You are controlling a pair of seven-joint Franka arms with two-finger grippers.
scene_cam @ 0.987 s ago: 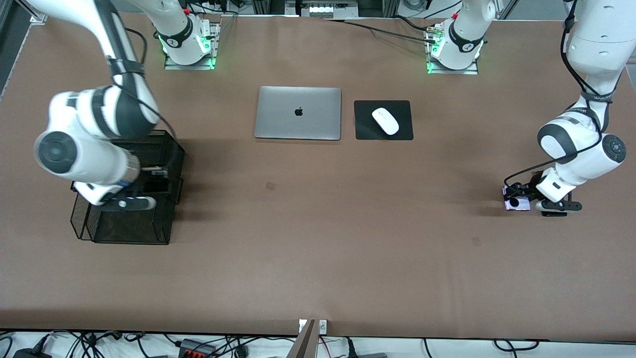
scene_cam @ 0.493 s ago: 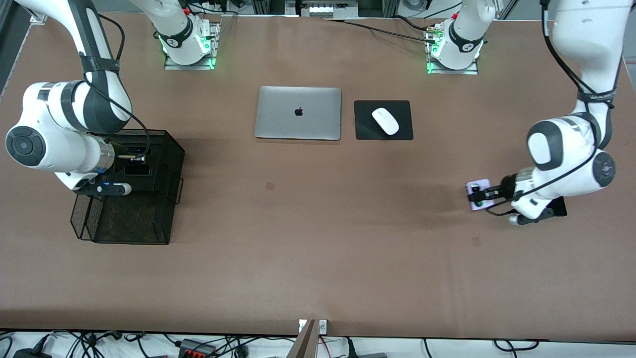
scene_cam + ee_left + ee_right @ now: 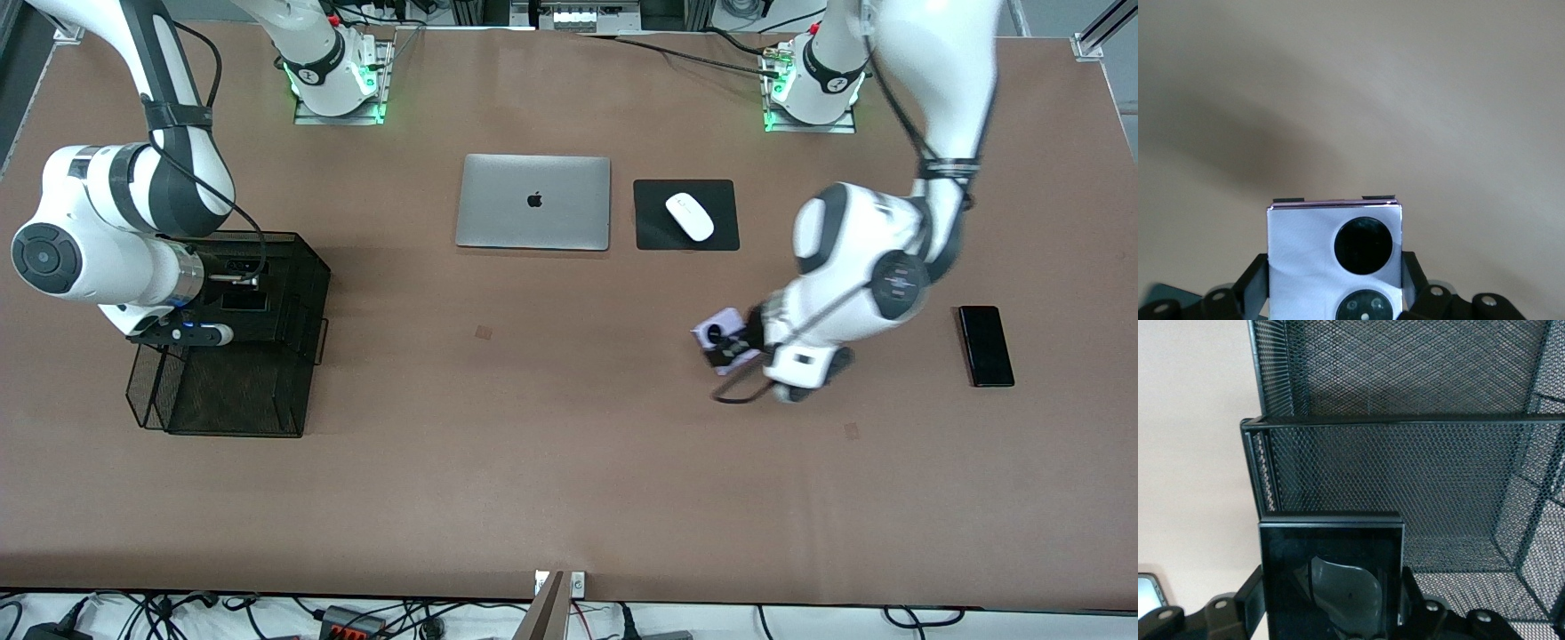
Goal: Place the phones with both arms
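The lavender phone (image 3: 725,340) with two black camera circles hangs above bare table, and my left gripper (image 3: 745,347) is shut on it. In the left wrist view the lavender phone (image 3: 1331,257) fills the gap between the fingers of the left gripper (image 3: 1333,283). My right gripper (image 3: 233,286) is shut on the small black flip phone (image 3: 244,302) over the black mesh basket (image 3: 222,396). The right wrist view shows the flip phone (image 3: 1331,573) clamped in the right gripper (image 3: 1331,610) above the basket's mesh (image 3: 1405,473). The long black slab phone (image 3: 985,345) lies flat toward the left arm's end.
A closed silver laptop (image 3: 533,202) lies mid-table near the bases. Beside it is a black mouse pad (image 3: 653,233) with a white mouse (image 3: 689,216) on it. The mesh basket stands toward the right arm's end.
My left arm has swung from its end of the table toward the middle, carrying the lavender phone and uncovering the black slab. My right arm pulled back early on, then held still.
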